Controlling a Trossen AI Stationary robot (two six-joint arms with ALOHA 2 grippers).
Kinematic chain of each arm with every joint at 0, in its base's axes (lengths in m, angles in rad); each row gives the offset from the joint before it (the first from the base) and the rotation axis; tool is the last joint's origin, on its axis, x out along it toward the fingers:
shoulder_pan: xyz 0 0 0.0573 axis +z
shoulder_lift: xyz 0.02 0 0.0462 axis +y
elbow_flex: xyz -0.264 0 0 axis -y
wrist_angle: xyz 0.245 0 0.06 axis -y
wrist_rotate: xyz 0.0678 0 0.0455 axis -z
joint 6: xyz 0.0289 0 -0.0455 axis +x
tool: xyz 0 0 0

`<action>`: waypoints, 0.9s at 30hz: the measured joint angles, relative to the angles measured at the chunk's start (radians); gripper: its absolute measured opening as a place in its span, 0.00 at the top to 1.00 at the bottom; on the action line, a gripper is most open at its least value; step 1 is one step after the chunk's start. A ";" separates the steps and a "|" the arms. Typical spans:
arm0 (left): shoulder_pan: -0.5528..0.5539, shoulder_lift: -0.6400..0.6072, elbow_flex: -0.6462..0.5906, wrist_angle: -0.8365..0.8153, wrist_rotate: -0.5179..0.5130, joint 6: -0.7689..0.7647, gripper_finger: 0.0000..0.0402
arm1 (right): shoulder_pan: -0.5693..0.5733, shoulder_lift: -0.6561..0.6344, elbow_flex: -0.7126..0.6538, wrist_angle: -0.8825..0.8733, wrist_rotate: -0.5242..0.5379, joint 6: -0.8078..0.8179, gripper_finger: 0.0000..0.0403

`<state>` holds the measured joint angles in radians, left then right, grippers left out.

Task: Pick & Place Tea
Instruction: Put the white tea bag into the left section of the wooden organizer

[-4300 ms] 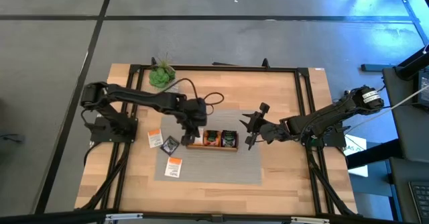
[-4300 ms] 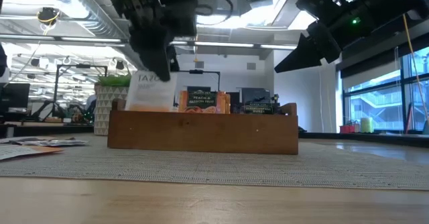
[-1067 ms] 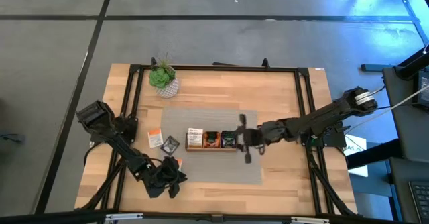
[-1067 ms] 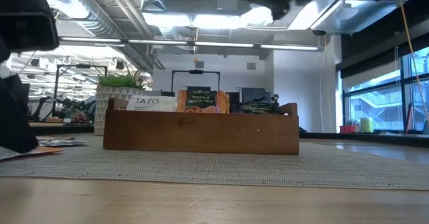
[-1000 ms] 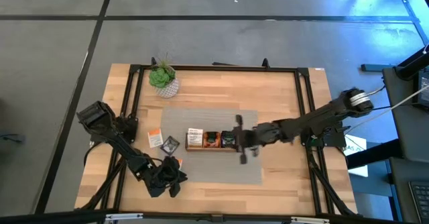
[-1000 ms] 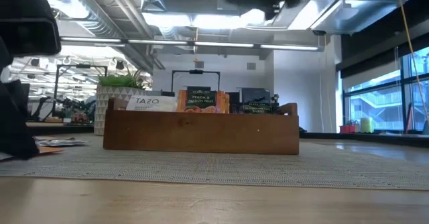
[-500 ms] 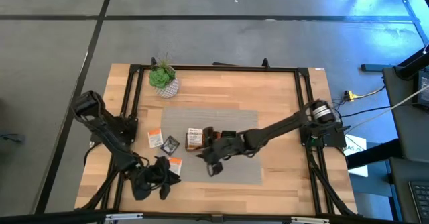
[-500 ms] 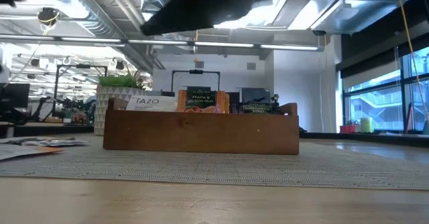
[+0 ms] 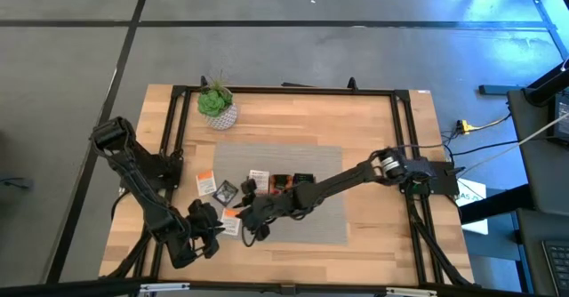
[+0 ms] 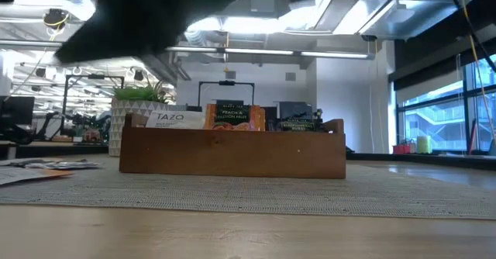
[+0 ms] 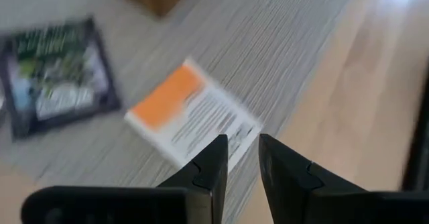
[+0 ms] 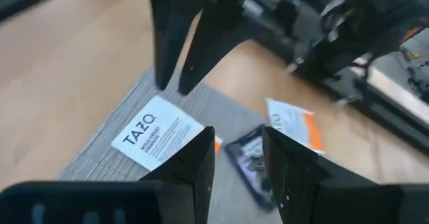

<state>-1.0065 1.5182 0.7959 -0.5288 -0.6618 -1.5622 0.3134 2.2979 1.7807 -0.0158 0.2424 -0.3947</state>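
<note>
Three loose tea sachets lie on or by the grey mat [image 9: 293,230], all on the left arm's side of the wooden tray [image 9: 281,187]: a white-and-orange sachet [image 9: 232,221] at the mat's near corner, a dark sachet [image 9: 225,191] just beside the tray's end, and another white-and-orange one [image 9: 205,183] on bare wood beyond the dark one. More tea stands upright in the tray itself, with a white sachet [image 10: 174,119], an orange one [image 10: 229,117] and a dark one [image 10: 298,123] showing above its wall in the low view. Reaching across the tray, the right gripper [image 9: 248,219] hangs over the near white-and-orange sachet, its fingers a narrow gap apart and holding nothing. Farther from the tray, the left gripper [image 9: 210,230] sits at that same sachet's outer edge, its fingers likewise narrowly parted and empty. Well behind the tray, a small potted plant [image 9: 215,104] stands at the table's far side.
</note>
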 joint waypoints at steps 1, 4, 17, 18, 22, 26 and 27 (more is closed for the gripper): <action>0.000 0.005 0.000 -0.014 0.029 -0.014 0.80 | 0.000 0.024 0.021 -0.006 0.000 0.000 0.68; 0.000 0.016 0.000 -0.025 0.107 -0.026 0.80 | 0.000 0.092 0.081 -0.017 0.000 0.020 0.68; 0.000 0.040 0.000 -0.020 0.157 -0.052 0.81 | -0.007 0.247 0.211 -0.093 0.008 0.024 0.68; 0.000 0.040 0.000 -0.020 0.157 -0.052 0.81 | -0.009 0.250 0.211 -0.103 0.018 0.025 0.68; 0.000 0.040 0.000 -0.017 0.153 -0.052 0.81 | -0.017 0.259 0.211 -0.129 0.082 0.025 0.68; 0.000 0.040 0.000 -0.018 0.148 -0.051 0.80 | -0.027 0.259 0.213 -0.160 0.067 0.028 0.68; 0.000 0.040 0.000 -0.019 0.148 -0.051 0.80 | -0.028 0.259 0.214 -0.170 0.056 0.033 0.68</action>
<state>-1.0061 1.5585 0.7959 -0.5476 -0.5140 -1.6131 0.2854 2.5565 1.9945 -0.1862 0.2980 -0.3622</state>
